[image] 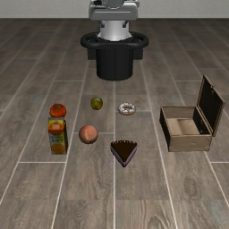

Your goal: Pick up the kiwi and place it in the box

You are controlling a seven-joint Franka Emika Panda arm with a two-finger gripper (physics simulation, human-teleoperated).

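The kiwi (96, 103) is a small olive-green fruit lying on the wooden floor, just in front of the robot's black base (114, 55). The box (186, 127) is an open wooden case with its lid raised, standing at the exterior view's right, well apart from the kiwi. The arm rises above the base at the top edge, and its white lower links (114, 20) are what I see of it.
A round frosted donut (128, 108) lies right of the kiwi. A peach (88, 134), a chocolate cake wedge (123, 151), an orange juice carton (57, 138) and a red tomato (58, 111) sit on the floor at the left and middle.
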